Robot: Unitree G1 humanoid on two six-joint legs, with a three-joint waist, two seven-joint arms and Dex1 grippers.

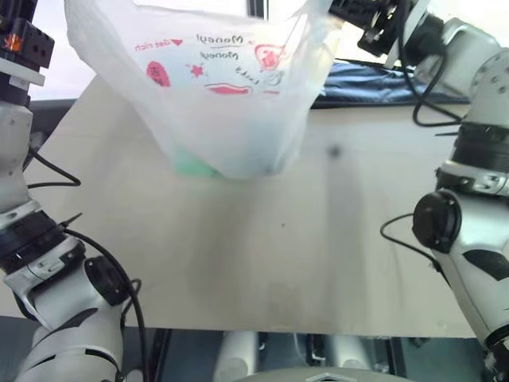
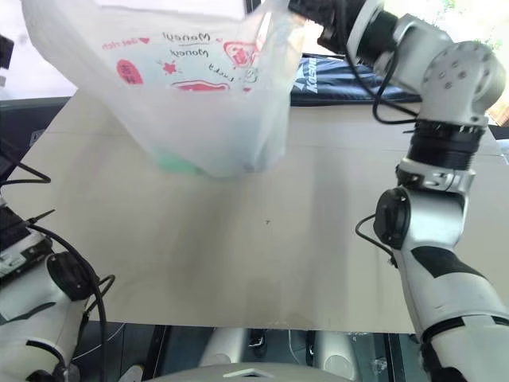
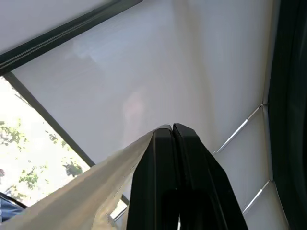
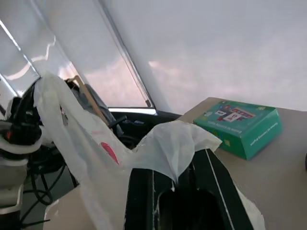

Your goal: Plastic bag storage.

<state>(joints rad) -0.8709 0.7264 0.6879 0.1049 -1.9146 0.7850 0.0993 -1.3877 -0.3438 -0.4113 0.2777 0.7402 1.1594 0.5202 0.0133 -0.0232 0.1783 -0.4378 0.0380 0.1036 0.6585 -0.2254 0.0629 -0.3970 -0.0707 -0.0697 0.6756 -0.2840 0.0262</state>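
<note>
1. Plastic bag (image 1: pixel 215 87), thin white and printed in red, hangs in the air above the far half of the desk (image 1: pixel 262 255), stretched between the two raised arms with its bottom clear of the surface.
2. The left claw (image 3: pixel 171 128) has its fingers pressed together on one edge of the bag, a strip of the film running off between them.
3. The right claw (image 4: pixel 175 184) is likewise clamped on the bag's other edge, a tuft of film bunched up out of its fingers.
4. Held up by two points like this, I'd say the bag is being carried with something in it.
5. A green shape shows dimly through the bag's bottom; it looks like something lying inside the bag, though I can't be sure.
6. A dark racket case (image 2: pixel 350 83) lies along the desk's far edge, apart from the bag.
</note>
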